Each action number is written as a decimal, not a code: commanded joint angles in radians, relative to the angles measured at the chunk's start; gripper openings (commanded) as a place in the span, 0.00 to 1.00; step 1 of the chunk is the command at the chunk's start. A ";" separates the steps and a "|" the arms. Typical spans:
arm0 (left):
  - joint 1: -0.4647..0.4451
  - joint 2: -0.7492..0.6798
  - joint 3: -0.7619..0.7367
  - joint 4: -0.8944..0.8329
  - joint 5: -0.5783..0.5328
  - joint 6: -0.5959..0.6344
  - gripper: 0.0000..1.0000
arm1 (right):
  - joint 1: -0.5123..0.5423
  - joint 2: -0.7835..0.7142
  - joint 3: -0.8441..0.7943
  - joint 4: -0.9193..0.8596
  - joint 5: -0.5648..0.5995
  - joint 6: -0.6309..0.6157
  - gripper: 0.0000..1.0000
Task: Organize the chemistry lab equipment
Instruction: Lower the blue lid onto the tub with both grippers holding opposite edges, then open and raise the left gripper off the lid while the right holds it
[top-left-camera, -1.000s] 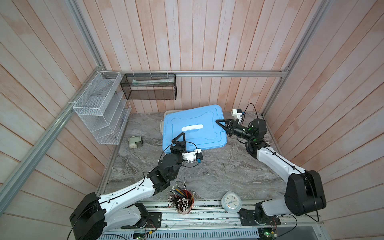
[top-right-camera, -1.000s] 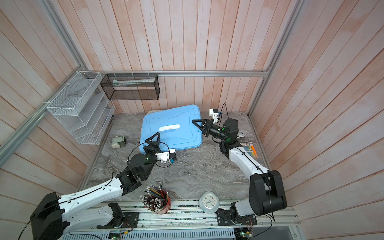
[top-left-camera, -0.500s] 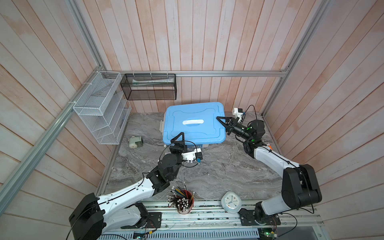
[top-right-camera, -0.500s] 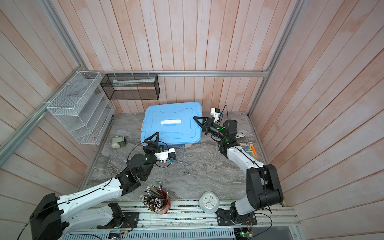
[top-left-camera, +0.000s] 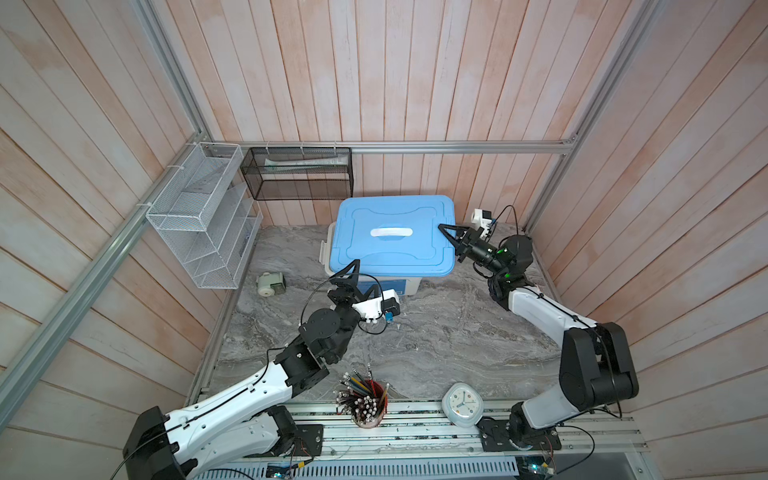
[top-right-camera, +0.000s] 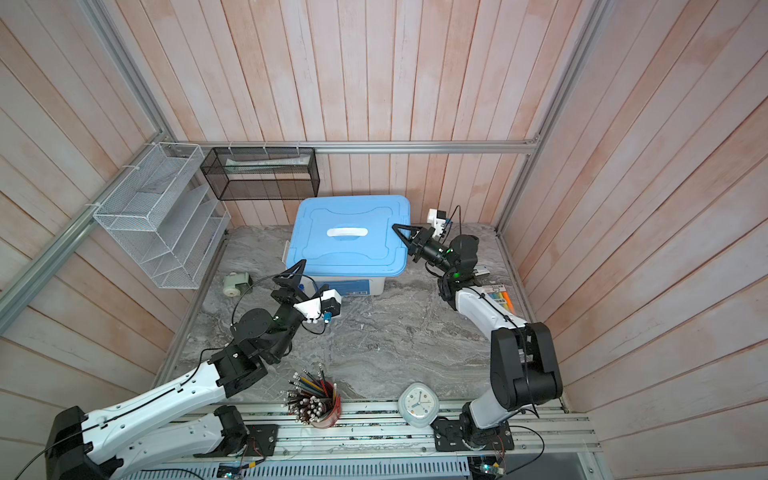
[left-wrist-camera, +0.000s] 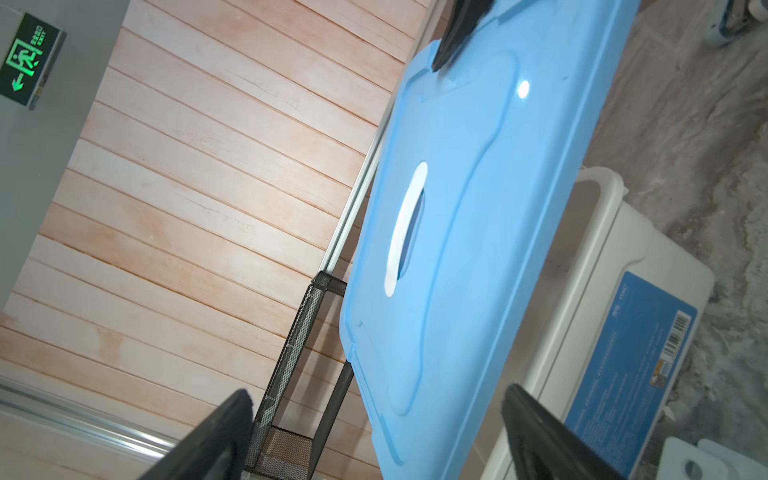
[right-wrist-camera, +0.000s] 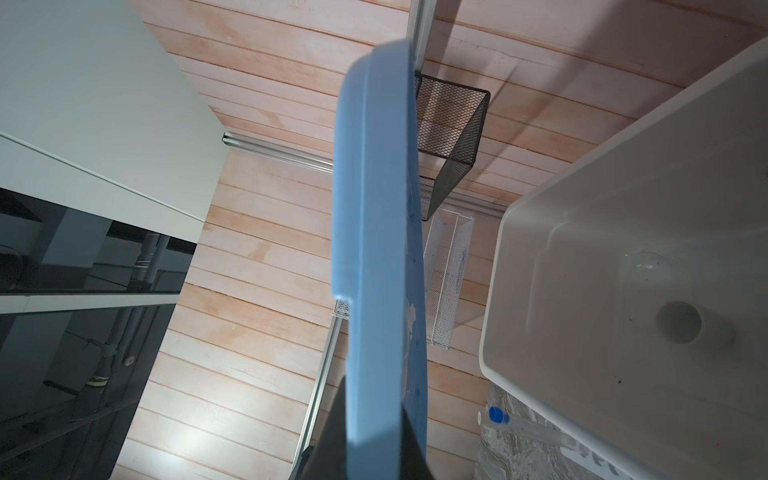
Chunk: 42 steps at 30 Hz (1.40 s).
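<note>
My right gripper (top-left-camera: 451, 241) (right-wrist-camera: 374, 395) is shut on the right edge of the blue lid (top-left-camera: 392, 237) (top-right-camera: 349, 237). It holds the lid just above the white box (top-left-camera: 374, 286), apart from the rim (left-wrist-camera: 598, 187). In the right wrist view the box interior (right-wrist-camera: 623, 353) holds a tiny cup (right-wrist-camera: 679, 322) and a clear round piece (right-wrist-camera: 646, 266). Outside the box, a blue-capped tube (right-wrist-camera: 498, 414) stands in a white rack. My left gripper (top-left-camera: 363, 278) (left-wrist-camera: 377, 390) stands open at the lid's front left corner, gripping nothing.
A red cup of pencils (top-left-camera: 365, 401) and a white clock (top-left-camera: 462, 404) stand at the front edge. On the back-left walls hang a white wire shelf (top-left-camera: 203, 216) and a black mesh basket (top-left-camera: 297, 174). A small pale device (top-left-camera: 270, 284) lies left of the box and a marker pack (top-right-camera: 498, 293) lies at the right.
The right gripper has carried the blue lid toward the back wall and levelled it over the box. The left gripper has opened slightly wider and risen a little.
</note>
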 joint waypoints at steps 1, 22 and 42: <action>-0.005 -0.037 0.046 -0.042 0.034 -0.131 0.95 | -0.013 0.014 0.037 0.082 0.016 0.027 0.00; 0.680 -0.058 0.215 -0.263 0.698 -1.196 0.95 | -0.066 -0.042 -0.008 0.048 -0.021 -0.007 0.00; 0.937 0.107 0.238 -0.243 1.094 -1.519 0.95 | -0.053 0.057 0.034 0.025 -0.033 -0.062 0.00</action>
